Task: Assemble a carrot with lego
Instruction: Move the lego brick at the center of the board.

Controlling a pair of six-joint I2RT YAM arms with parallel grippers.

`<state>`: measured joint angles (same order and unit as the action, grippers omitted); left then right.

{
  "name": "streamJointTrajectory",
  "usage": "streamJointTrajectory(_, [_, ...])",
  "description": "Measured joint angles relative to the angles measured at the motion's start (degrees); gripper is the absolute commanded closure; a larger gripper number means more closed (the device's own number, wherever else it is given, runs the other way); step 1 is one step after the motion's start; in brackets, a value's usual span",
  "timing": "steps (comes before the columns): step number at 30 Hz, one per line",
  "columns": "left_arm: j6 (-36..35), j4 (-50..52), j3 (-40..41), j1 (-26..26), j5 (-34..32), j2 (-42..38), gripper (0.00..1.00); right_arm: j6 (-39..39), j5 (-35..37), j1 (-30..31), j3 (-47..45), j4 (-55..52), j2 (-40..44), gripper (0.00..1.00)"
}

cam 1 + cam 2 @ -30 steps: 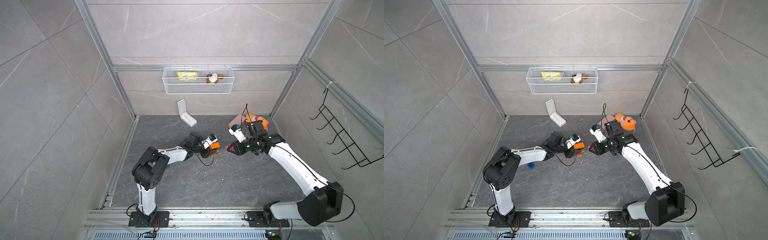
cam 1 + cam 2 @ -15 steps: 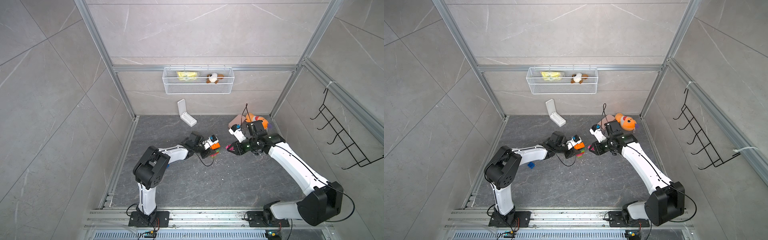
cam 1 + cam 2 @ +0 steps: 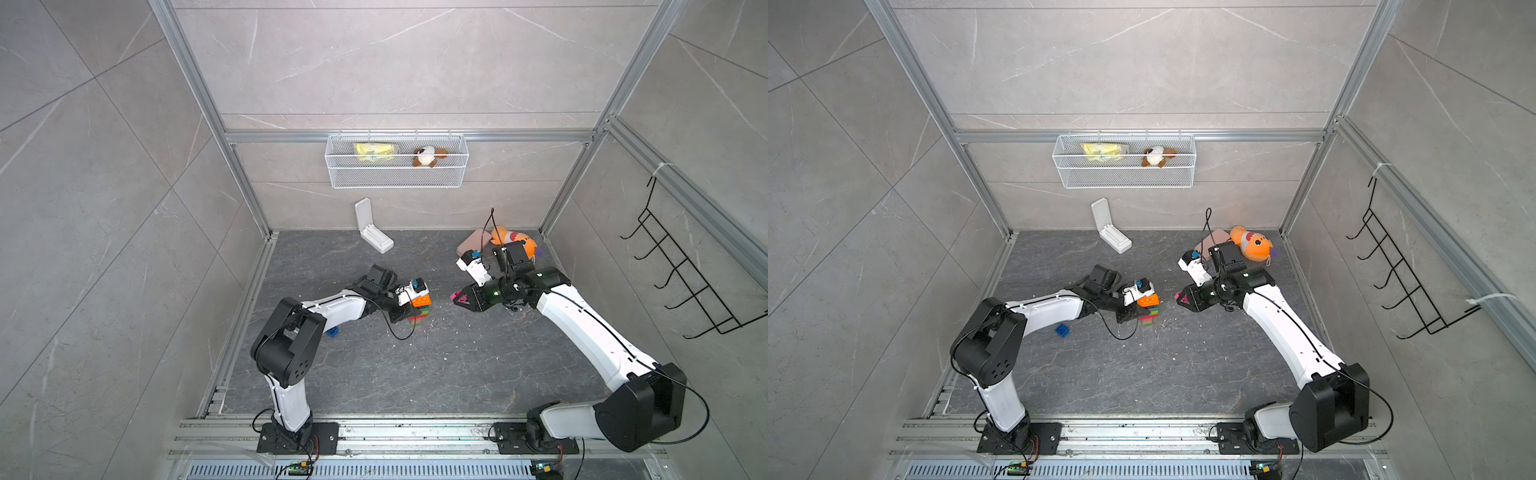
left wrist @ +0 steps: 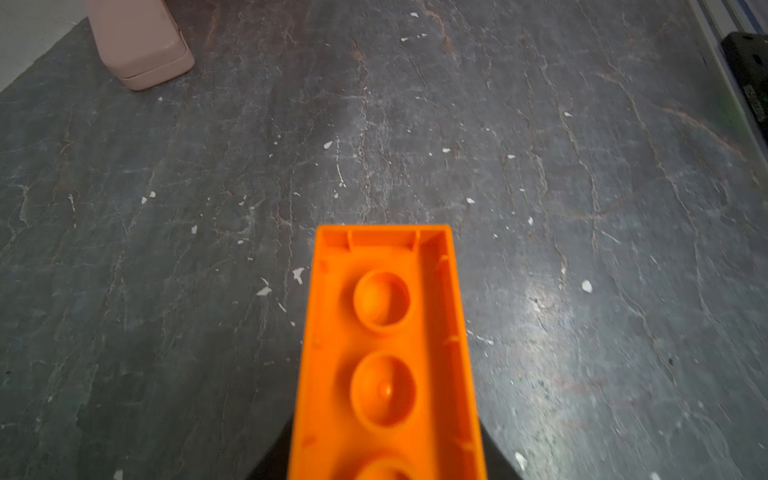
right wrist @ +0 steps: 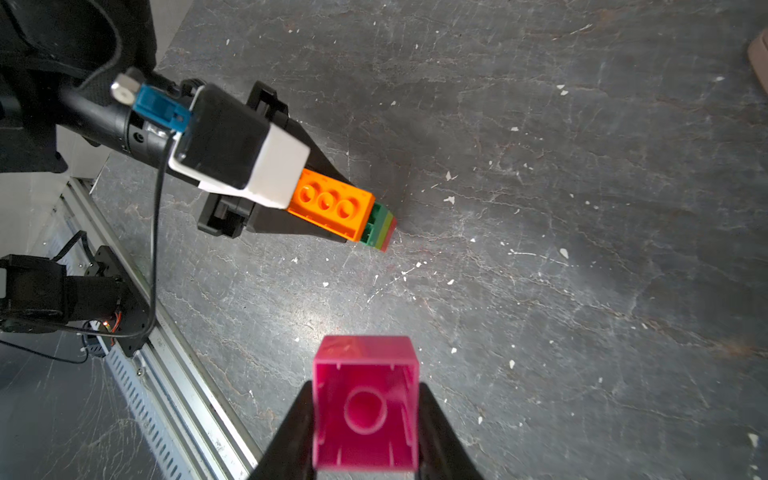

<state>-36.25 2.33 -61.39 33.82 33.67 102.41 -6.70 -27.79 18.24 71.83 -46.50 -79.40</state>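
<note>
The left gripper (image 3: 417,301) is clamped on the long sides of an orange oblong plastic brick (image 4: 386,353), its hollow underside with round sockets turned to the wrist camera. Just beneath its far end shows a short stack of dark green, lime and red plastic bricks (image 5: 380,232), near the middle of the dark grey stone-look floor (image 3: 415,374); joined or not, I cannot tell. Across a gap, the right gripper (image 5: 365,390) pinches a small square magenta plastic brick (image 5: 374,440), hollow side showing.

The left arm reaches low, the left gripper (image 3: 417,304) clamped on an orange brick (image 3: 422,300) over the brick stack (image 3: 417,318). The right gripper (image 3: 460,298), clamped on a pink brick (image 5: 365,399), points toward that stack from nearby.
</note>
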Motion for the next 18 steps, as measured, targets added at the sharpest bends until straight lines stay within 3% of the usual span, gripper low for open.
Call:
streamJointTrajectory(10, [-5.8,3.9,2.2,-0.9,1.7,-2.8,0.60,-1.1,-2.1,1.2,0.0,0.0,0.0,0.78])
streamJointTrajectory(18, [-7.1,4.2,3.9,-1.5,2.0,-3.0,0.50,-1.8,-2.1,2.0,0.0,0.0,0.0,0.78])
